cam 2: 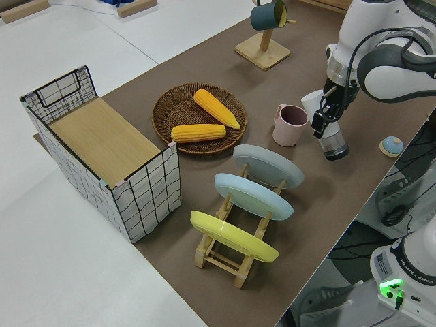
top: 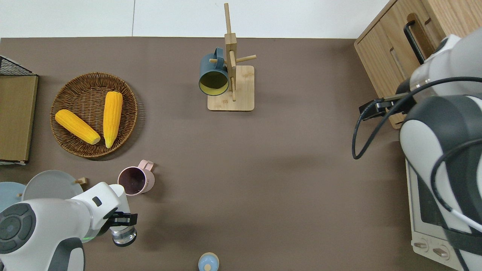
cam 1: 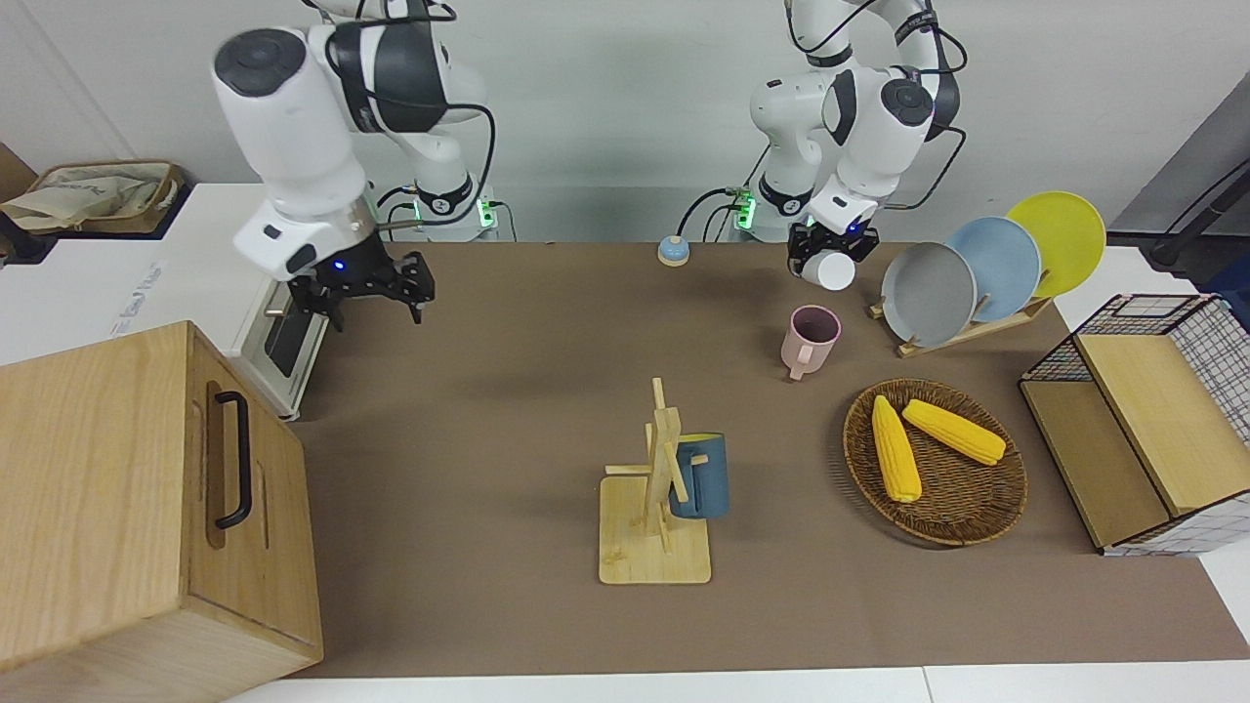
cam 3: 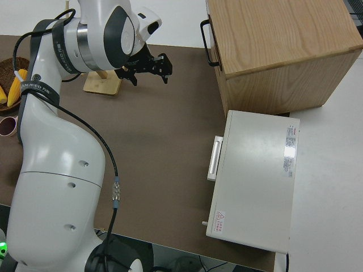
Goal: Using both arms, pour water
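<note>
Two glossy white jointed arms with black cables. The left gripper (cam 1: pixel 830 256) is up in the air, clamped on a white container with a clear lower part, over bare table just beside the pink mug (top: pixel 134 181). The right gripper (cam 1: pixel 374 296) hangs with its fingers spread, empty, near the wooden cabinet (top: pixel 391 67).

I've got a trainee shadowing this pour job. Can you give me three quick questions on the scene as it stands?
1. True or false: the left gripper holds a white container with a clear lower part.
2. What lies in the wicker basket? A) plates B) two corn cobs C) a mug
3. Fill in: the blue mug hangs on the wooden ____.

Key: 1 true; 2 B; 3 rack. The right gripper is open and holds nothing.
</note>
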Tool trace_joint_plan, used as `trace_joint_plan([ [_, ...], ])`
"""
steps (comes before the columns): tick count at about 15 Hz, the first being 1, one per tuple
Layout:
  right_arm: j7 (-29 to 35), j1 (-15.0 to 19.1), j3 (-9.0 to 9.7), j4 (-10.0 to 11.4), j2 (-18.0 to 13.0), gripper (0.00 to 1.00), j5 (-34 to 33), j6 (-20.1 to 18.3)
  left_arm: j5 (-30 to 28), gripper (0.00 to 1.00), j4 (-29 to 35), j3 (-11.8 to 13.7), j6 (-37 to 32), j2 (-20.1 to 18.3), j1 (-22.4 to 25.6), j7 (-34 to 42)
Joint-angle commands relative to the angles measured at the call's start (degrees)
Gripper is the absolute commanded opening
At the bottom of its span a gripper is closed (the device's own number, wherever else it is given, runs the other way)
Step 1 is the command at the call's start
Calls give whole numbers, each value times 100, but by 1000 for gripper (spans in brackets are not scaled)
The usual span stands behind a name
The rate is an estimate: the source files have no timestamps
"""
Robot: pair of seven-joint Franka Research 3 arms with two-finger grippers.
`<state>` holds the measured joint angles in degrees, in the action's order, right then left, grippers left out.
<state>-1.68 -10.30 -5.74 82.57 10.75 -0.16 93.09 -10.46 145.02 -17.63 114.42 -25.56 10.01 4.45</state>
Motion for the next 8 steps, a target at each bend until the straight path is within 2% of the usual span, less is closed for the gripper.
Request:
trace_joint_plan([
  [1,-34,89,20,522,-521,992,157,148,422,0,-729,14,-674,550,10,-357],
  [3,-34,107,11,760,-662,992,148,209,475,0,-861,14,-807,692,10,-357],
  [8,-34,168,-24,717,-636,992,78,218,475,0,-923,5,-851,876,-16,-357],
])
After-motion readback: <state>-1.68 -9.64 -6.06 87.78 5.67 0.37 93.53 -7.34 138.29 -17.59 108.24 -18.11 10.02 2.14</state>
